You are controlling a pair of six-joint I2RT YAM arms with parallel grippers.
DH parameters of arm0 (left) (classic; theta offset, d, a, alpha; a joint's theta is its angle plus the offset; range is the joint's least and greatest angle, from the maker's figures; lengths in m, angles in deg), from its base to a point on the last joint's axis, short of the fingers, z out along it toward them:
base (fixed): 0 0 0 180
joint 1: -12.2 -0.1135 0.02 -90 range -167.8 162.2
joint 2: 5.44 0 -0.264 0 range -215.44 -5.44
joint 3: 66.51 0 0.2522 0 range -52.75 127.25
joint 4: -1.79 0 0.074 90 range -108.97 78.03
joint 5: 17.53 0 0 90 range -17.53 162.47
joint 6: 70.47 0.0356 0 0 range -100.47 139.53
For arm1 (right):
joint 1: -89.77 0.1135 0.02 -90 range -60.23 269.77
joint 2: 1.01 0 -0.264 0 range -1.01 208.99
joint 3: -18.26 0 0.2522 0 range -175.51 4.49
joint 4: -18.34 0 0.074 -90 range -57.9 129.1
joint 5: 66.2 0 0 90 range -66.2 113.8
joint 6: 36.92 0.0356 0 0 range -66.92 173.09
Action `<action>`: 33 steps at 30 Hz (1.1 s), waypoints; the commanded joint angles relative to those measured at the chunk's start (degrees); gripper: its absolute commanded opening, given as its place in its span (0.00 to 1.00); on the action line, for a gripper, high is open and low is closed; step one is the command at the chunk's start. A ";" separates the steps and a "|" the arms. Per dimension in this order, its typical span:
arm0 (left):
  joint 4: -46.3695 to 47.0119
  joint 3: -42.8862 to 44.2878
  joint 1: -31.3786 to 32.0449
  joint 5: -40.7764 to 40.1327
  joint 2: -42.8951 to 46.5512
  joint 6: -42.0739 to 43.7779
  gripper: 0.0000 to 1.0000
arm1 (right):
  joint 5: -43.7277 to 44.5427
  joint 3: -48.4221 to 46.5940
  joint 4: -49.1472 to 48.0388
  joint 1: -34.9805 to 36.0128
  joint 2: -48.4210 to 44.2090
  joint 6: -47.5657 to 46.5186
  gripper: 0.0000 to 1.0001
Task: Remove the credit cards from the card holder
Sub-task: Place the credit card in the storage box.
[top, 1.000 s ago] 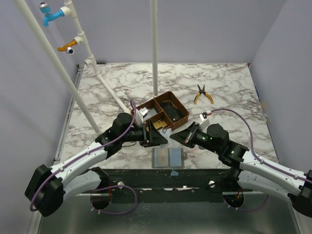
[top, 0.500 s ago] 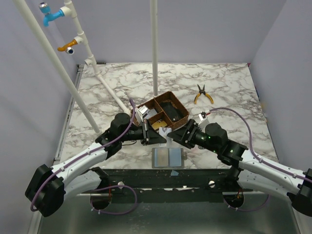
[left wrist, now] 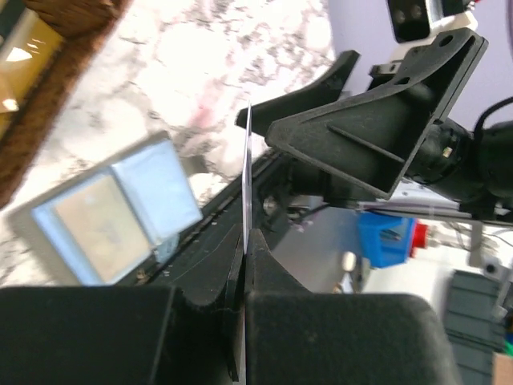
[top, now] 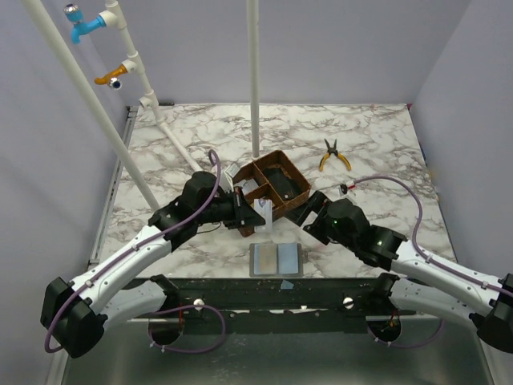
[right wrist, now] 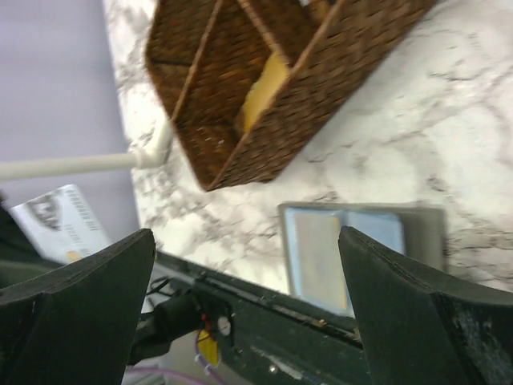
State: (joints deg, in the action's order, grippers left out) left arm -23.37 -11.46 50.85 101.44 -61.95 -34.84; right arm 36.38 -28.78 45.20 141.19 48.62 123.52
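Note:
The card holder lies open and flat near the table's front edge, pale blue-grey inside, with a tan panel on its left half. It also shows in the left wrist view as the card holder and in the right wrist view as the card holder. My left gripper is shut on one whitish credit card, held up above the table beside the tray. That card is edge-on in the left wrist view and printed-face-on at the right wrist view's left edge. My right gripper stands wide open and empty, just right of the card.
A brown woven three-compartment tray sits behind the grippers, with something flat and yellowish in one compartment. Yellow-handled pliers lie at the back right. A white pole rises behind the tray, and slanted white pipes stand at the left.
The card passed from my right gripper to my left. The left jaws shut on it, the right jaws opened and drew back to the right, and the left arm carried the card slightly up and back.

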 commanded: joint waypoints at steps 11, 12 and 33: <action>-24.33 19.10 -3.40 -18.32 -10.38 13.96 0.00 | 8.70 -3.06 9.77 -6.07 9.77 3.26 1.00; -25.31 20.18 -4.02 -18.57 -11.46 14.17 0.00 | 7.40 -3.60 9.98 -7.34 10.80 3.20 1.00; -37.13 41.00 -9.03 -26.76 -30.28 23.87 0.00 | -1.68 -16.04 14.23 -38.30 25.33 -1.97 1.00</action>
State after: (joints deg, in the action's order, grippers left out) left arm -57.68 26.25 42.42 77.16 -89.88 -14.25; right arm 36.91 -41.77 58.53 104.25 70.50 122.95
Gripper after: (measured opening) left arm 0.012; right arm 0.998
